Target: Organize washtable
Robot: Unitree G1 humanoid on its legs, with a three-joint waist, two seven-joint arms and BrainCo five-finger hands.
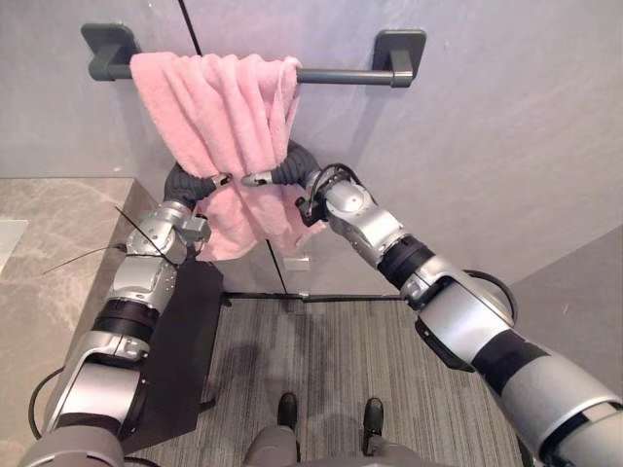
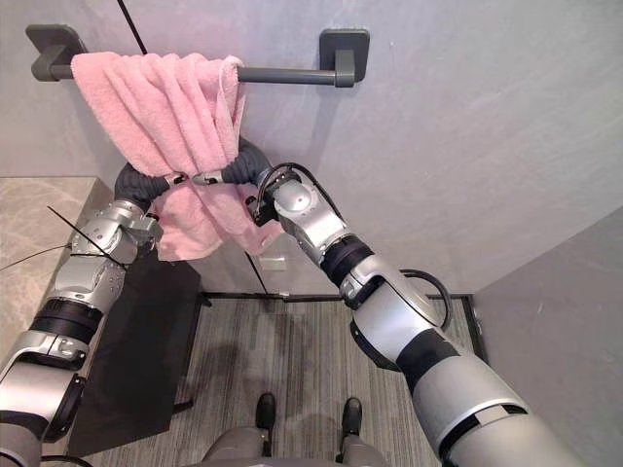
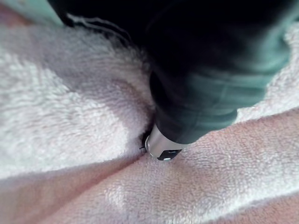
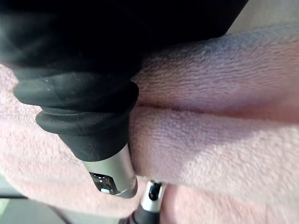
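A pink towel [image 1: 219, 102] hangs bunched over the left half of a dark towel bar [image 1: 341, 75] on the grey wall. Its lower part [image 1: 248, 219] droops below my two hands. My left hand [image 1: 187, 182] comes up from the left and my right hand [image 1: 297, 163] from the right, and they meet in the middle of the towel, pushed into its folds. In the left wrist view the left hand's dark cover [image 3: 205, 84] presses into the pink pile [image 3: 70, 93]. In the right wrist view the right hand's ribbed cover [image 4: 79, 102] lies against the towel [image 4: 210, 140].
A stone washtable top [image 1: 58, 224] lies at the left, with a dark side panel [image 1: 180, 341] below its edge. The bar's right half is bare up to its wall mount [image 1: 399, 49]. A small white socket [image 1: 297, 261] sits low on the wall above grey carpet [image 1: 331, 360].
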